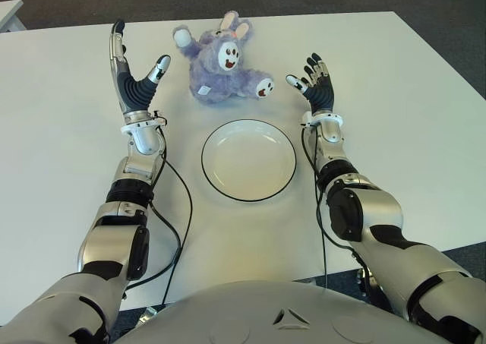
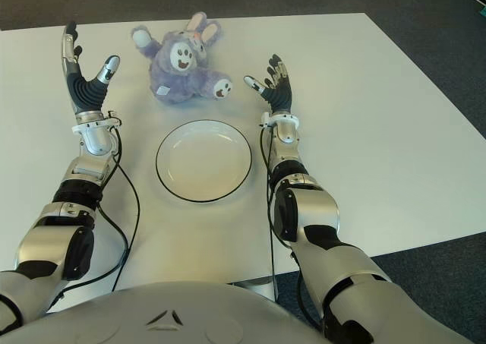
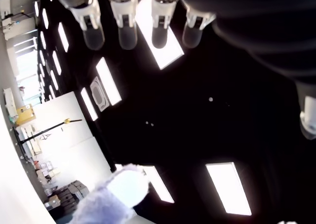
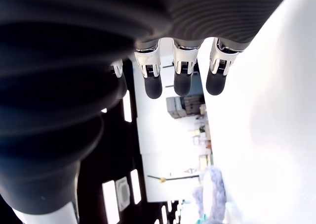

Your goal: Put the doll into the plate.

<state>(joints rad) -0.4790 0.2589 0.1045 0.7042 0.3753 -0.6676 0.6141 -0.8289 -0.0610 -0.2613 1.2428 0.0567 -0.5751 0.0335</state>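
Both hands stand upright, fingers spread and empty: left hand (image 1: 135, 82) and right hand (image 1: 317, 89) flank the fuzzy purple doll (image 1: 222, 59); round white plate (image 1: 248, 160) sits center frame.

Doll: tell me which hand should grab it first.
Right, by a small margin. The right hand is open just beside the doll's foot, while the open left hand shows farther off its other side. The plate lies empty between both arms.

Bare table (image 1: 68, 154) surrounds doll (image 1: 222, 63); plate (image 1: 248, 159) lies just before it.
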